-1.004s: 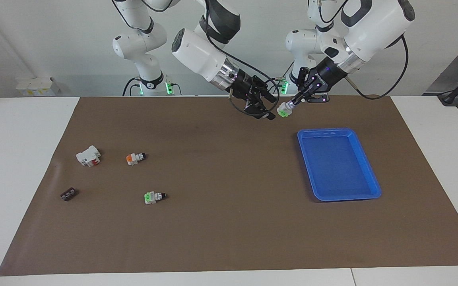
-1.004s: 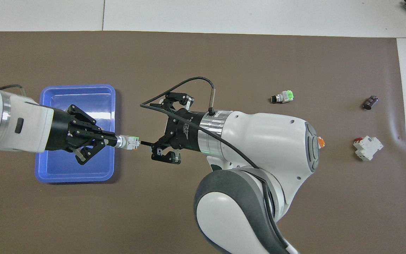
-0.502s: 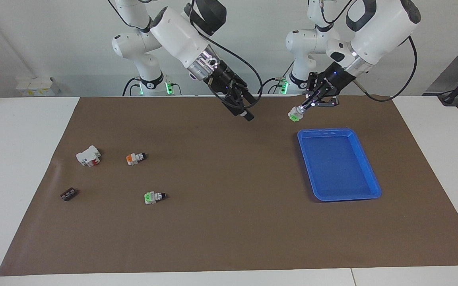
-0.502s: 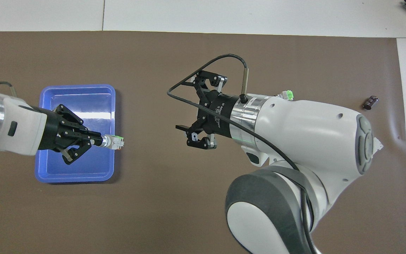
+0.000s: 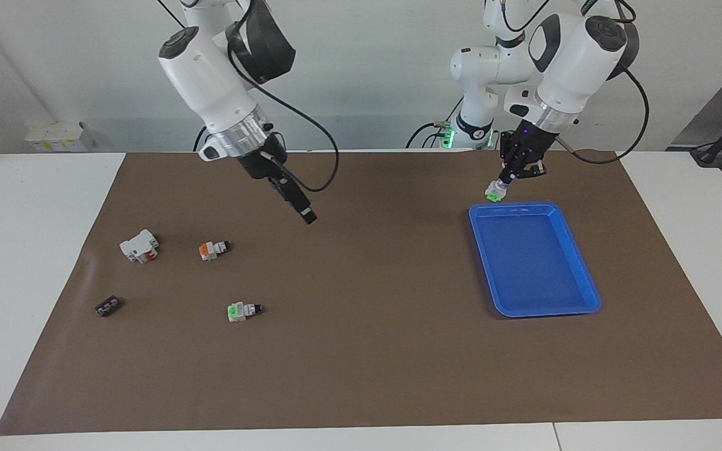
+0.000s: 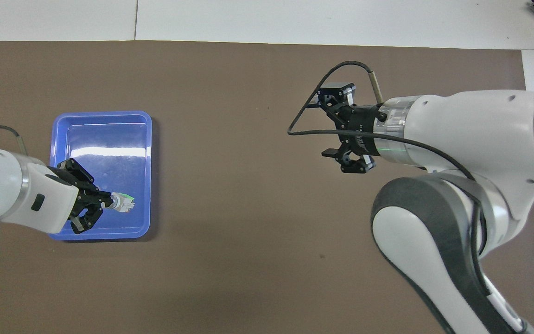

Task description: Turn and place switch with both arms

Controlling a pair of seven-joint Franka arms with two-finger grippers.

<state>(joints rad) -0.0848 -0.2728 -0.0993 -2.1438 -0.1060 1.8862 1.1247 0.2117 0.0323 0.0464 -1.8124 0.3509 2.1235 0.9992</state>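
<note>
Blue plastic is your target: in the facing view the tray sits right of centre, and the switch hangs at the upper right, just above the tray's top rim, near its upper-left corner. The left gripper is clenched on the switch's upper end, so its long axis runs steeply down and slightly leftward, green patch lowest. Whether it is already over the tray floor or only over the rim you cannot settle from here. The right gripper is up in the air left of centre, over bare mat; its fingers look slim and edge-on here.

In the overhead view the tray lies at mid left, and the switch shows over its lower right part, pointing toward the frame's right, gripped by the left gripper. By this view it covers tray floor, so your coming move is probably a straight lowering and release. The right gripper, right of centre, stands spread and empty.
</note>
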